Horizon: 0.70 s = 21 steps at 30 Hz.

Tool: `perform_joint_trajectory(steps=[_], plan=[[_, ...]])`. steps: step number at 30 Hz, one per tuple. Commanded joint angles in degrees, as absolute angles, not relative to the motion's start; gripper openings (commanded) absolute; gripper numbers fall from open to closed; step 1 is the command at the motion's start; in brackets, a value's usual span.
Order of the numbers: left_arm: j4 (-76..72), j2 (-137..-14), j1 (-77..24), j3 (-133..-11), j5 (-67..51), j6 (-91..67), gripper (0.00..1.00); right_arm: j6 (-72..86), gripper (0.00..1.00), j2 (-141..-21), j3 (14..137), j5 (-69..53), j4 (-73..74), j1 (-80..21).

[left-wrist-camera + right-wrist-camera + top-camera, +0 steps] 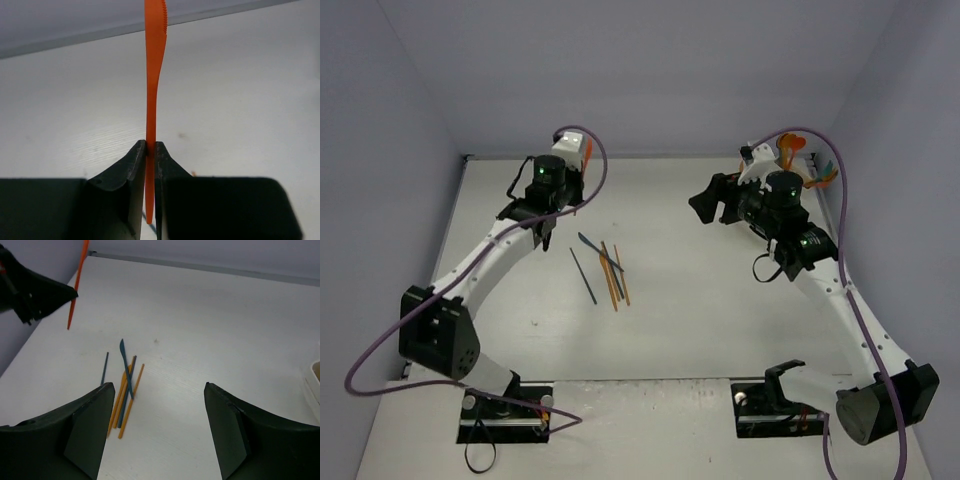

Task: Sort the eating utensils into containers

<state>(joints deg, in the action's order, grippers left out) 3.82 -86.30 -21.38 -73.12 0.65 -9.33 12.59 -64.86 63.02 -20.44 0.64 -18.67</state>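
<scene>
At the right edge of the right wrist view, a sliver of one white container (315, 381) shows. Only its rim and a bit of wall are in frame, so its contents cannot be told from there. Overhead, in the upper right of the frame, orange utensil ends (792, 148) and a teal utensil end (827, 172) stick up just behind the right arm (790, 225). The arm hides whatever holds them, so the compartment cannot be told.

The left hand (150, 146) is clenched on an orange knife (155, 75). The handle is pinched between the two fingers and the serrated blade points away toward the top of the left wrist view. From the right wrist view, this hand sits in the upper left of the frame with the knife clear of the tabletop (215, 325).

The right hand (157, 389) is released, its fingers spread wide and grasping nothing.

Near the middle of the tabletop lies a small pile of loose utensils (605, 268). Several orange ones lie side by side, a teal one (125, 367) is crossed over them, and a dark blue one (104, 369) lies just to their left. The pile is well apart from the container and lower left of the right hand in the overhead view.
</scene>
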Motion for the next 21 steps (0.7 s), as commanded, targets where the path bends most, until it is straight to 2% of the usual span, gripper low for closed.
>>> perform_joint_trajectory(steps=[1, 13, 21], plan=[[-4.3, -78.5, -26.5, -70.7, -10.6, -4.3, 0.00, 16.9, 0.69, -68.9, 71.7, -23.3, -3.6, -20.6], [-3.8, -73.0, -37.7, -70.7, -12.7, -5.0, 0.00, 19.9, 0.68, -77.6, 83.5, -22.1, -4.6, -26.9], [-4.3, -72.8, -41.0, -70.4, -11.0, -4.1, 0.00, 22.6, 0.59, -79.9, 84.4, -19.6, -4.7, -29.0]])
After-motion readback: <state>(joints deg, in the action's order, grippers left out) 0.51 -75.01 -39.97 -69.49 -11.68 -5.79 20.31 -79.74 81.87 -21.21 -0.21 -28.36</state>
